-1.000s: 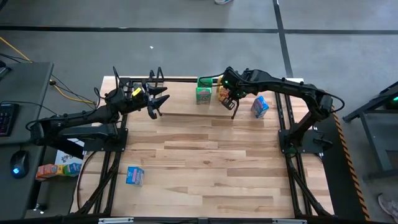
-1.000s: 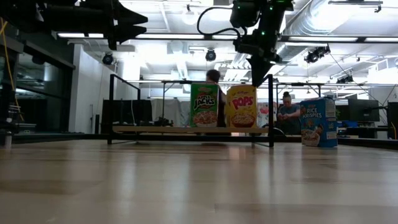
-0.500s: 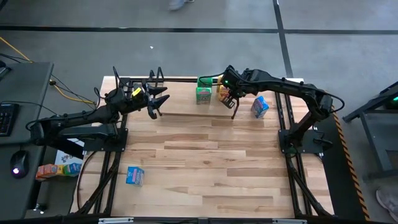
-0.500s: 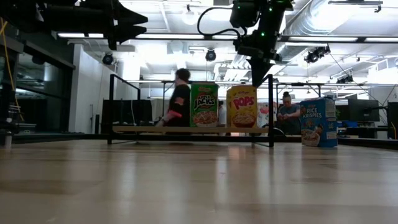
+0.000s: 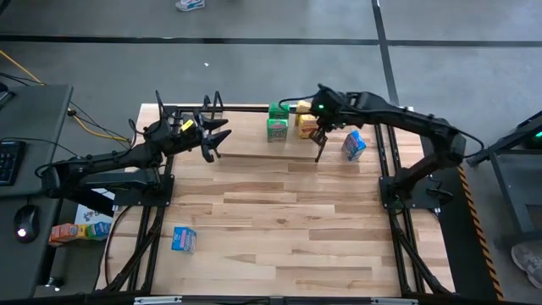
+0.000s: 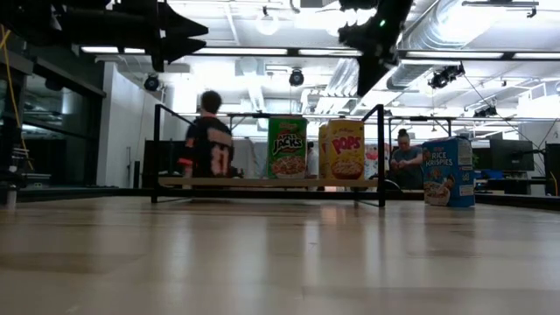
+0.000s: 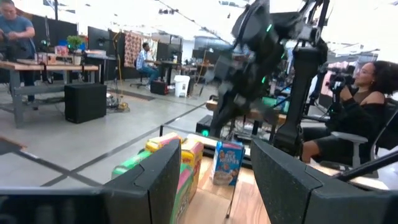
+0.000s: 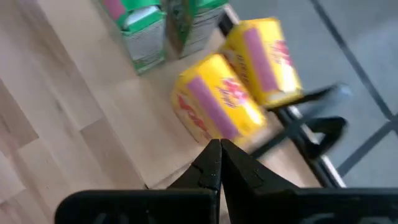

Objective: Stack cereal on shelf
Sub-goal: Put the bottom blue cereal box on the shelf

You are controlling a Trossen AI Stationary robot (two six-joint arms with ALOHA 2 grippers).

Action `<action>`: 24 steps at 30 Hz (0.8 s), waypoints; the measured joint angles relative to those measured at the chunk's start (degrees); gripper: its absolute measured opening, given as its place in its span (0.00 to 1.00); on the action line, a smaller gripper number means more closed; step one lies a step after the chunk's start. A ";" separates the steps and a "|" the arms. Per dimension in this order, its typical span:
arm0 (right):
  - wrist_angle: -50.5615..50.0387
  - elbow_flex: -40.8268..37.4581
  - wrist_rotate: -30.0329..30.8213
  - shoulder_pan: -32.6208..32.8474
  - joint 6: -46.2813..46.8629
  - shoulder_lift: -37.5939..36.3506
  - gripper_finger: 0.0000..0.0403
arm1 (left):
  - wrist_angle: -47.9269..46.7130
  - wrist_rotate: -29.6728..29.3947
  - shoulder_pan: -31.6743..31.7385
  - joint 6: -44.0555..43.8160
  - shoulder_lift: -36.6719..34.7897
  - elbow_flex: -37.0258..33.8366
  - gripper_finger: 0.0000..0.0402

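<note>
On plank table (image 5: 288,212): shelf (image 5: 254,153), blue cereal box (image 5: 183,239).

I look across a grey floor (image 5: 254,21) marked with dark lines. White ceiling (image 6: 262,79) lights glow over desks (image 7: 43,65), where people (image 6: 210,140) sit and walk.

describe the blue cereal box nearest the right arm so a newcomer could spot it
Start at the shelf along the table's far edge, then go just past its right-hand upright. The blue cereal box stands there on the tabletop, off the shelf; the other blue box sits alone near the front left.
</note>
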 joint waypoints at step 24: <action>30.53 -47.73 4.16 1.37 17.59 -45.38 0.27 | -2.93 15.78 -0.04 1.86 0.00 0.37 0.46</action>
